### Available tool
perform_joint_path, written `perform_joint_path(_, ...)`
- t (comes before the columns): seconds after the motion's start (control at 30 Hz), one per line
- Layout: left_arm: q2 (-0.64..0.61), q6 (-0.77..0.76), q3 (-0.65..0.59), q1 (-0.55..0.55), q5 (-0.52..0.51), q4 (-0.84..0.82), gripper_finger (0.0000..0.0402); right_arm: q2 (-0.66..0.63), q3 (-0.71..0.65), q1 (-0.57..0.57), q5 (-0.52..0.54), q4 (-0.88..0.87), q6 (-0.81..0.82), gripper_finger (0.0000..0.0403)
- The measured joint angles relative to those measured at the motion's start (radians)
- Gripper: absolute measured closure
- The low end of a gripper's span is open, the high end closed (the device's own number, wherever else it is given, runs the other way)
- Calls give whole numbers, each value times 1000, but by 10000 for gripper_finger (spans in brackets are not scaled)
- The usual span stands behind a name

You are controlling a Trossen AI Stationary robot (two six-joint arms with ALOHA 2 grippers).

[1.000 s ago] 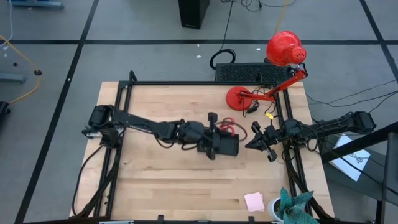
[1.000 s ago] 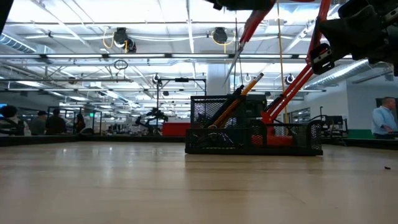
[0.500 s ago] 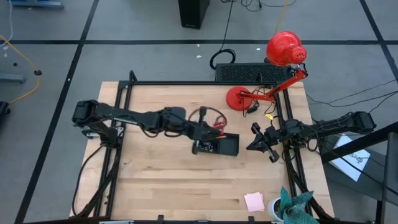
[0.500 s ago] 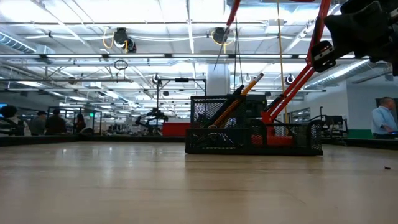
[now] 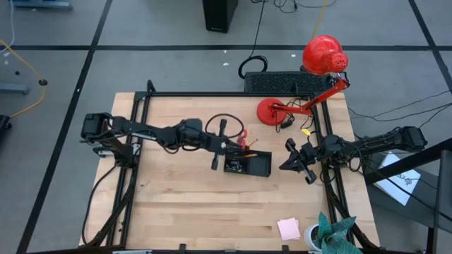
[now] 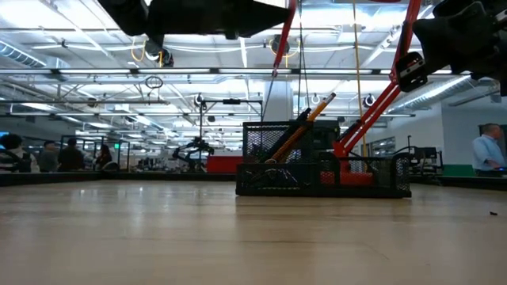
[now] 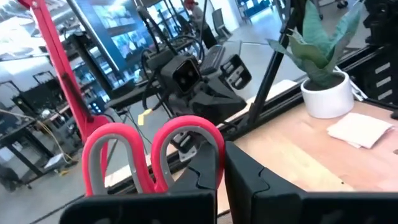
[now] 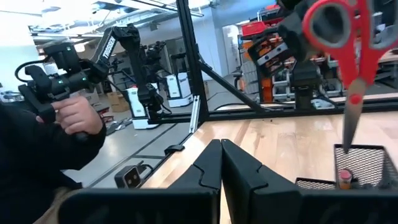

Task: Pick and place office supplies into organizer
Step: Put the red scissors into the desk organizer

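Observation:
My left gripper (image 5: 220, 145) is shut on the red-handled scissors (image 5: 244, 141) above the far left corner of the black mesh organizer (image 5: 248, 164). The scissors (image 8: 349, 68) hang blades down, with the tip (image 6: 274, 74) clear above the organizer (image 6: 325, 170). Orange pencils (image 6: 305, 127) and black pens lean inside it. My right gripper (image 5: 291, 164) hovers shut and empty to the organizer's right. The pink sticky-note pad (image 5: 288, 228) lies near the front edge, and the small yellow piece (image 5: 306, 131) lies by the right rail. My left gripper holds the scissors at the handle end, with one red loop (image 7: 198, 163) going down between its two fingers. The fingers come roughly level from the table's left side. The scissors are lifted clear, handles up and blades hanging nearly upright below.
A red desk lamp's round base (image 5: 272, 111) and arm stand at the far right, its head (image 5: 325, 55) beyond the table. A potted plant (image 5: 332, 233) stands at the near right corner. Black frame rails run along the table's sides. A person (image 8: 56, 124) holds a hand-held device beyond the table.
My left gripper has drawn back toward the table's left and slightly far edge, carrying the scissors from over the organizer's middle to its far left corner. It has tipped from a downward slant to nearly level. The scissors have swung from slanted to nearly upright.

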Motion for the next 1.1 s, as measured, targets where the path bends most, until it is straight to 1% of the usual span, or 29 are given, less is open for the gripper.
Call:
perform_joint_path(0.1,16,8,-11,-1,-17,21,396,0,0,0,23,0,-9,403)
perform_joint_path(0.2,28,8,-20,7,-23,6,397,0,0,0,22,0,-10,403)
perform_joint_path(0.3,45,4,-17,15,-28,11,390,0,0,0,24,0,-10,403)
perform_joint_path(0.37,66,3,-18,20,-29,16,389,0,0,0,44,-1,-11,403)
perform_joint_path(0.5,101,-4,-18,35,-30,18,397,0,0,0,46,-1,-24,403)
perform_joint_path(0.6,129,-23,-18,45,-31,13,394,0,0,0,46,-1,-29,403)
perform_joint_path(0.73,167,-37,-18,52,-31,37,386,0,0,0,46,-2,-29,403)
perform_joint_path(0.93,221,-48,-17,52,-31,72,397,0,0,0,46,-2,-30,403)
perform_joint_path(1.1,256,-66,-15,51,-31,110,385,0,0,0,46,-2,-33,403)
